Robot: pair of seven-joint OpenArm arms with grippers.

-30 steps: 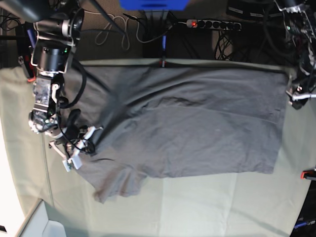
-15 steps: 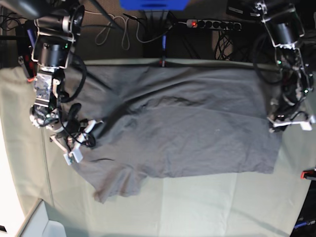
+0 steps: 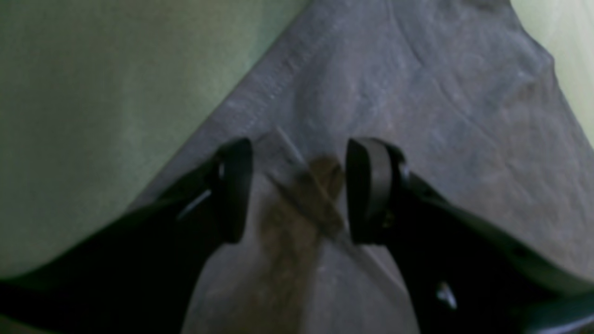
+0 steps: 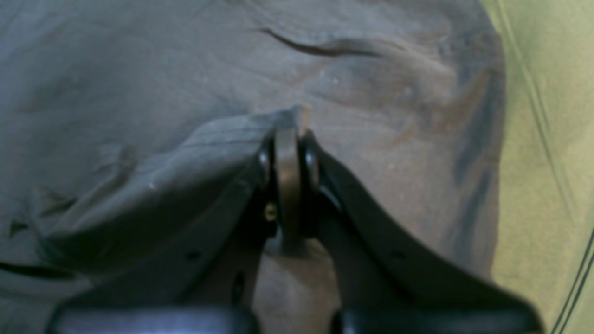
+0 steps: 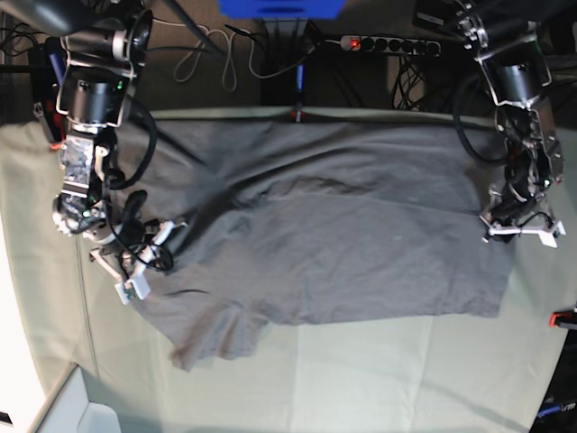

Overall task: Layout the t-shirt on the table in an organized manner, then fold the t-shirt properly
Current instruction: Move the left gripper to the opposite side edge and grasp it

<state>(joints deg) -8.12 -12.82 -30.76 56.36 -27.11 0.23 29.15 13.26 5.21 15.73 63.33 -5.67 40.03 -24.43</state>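
t-shirt point(image 5: 334, 239) lies spread flat across the tabletop point(image 5: 379, 379), wrinkled. right gripper point(image 4: 288, 139) is pinched tight on a raised fold of t-shirt at one end. left gripper point(image 3: 299, 190) sits at the opposite edge, jaws apart astride a small ridge of cloth, not clamped.

Right hand point(image 4: 288, 139) — jaws fully closed, pinching a raised fold of the t-shirt point(image 5: 343, 234), arm angled down. Left hand point(image 3: 299, 190) — jaws parted, lowered onto the cloth, wrist bent downward.
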